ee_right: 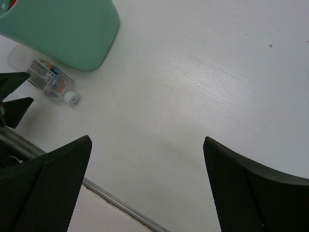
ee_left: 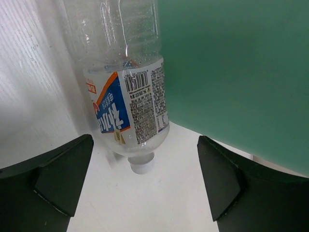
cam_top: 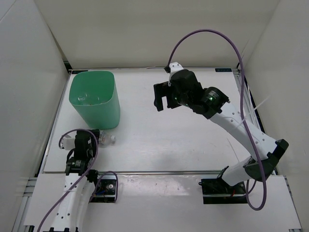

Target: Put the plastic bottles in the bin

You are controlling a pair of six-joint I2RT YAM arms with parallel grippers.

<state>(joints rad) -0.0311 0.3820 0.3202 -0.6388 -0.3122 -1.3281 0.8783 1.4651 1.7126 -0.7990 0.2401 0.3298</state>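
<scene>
The mint-green bin (cam_top: 95,101) stands at the table's far left, with clear bottles (cam_top: 86,99) inside. One clear bottle with a blue-and-orange label (ee_left: 128,104) lies on the table against the bin's near side, its white cap (ee_left: 141,166) facing my left wrist camera. It also shows in the top view (cam_top: 107,139) and the right wrist view (ee_right: 46,77). My left gripper (cam_top: 91,137) (ee_left: 145,145) is open, its jaws on either side of the cap end and not touching it. My right gripper (cam_top: 161,98) (ee_right: 147,142) is open and empty, high over the table's middle.
The bin's wall (ee_left: 231,72) is close on the right of my left gripper. The bin also shows in the right wrist view (ee_right: 63,29). White walls enclose the table on three sides. The table's near edge rail (ee_right: 116,203) runs between my right gripper and the arm bases.
</scene>
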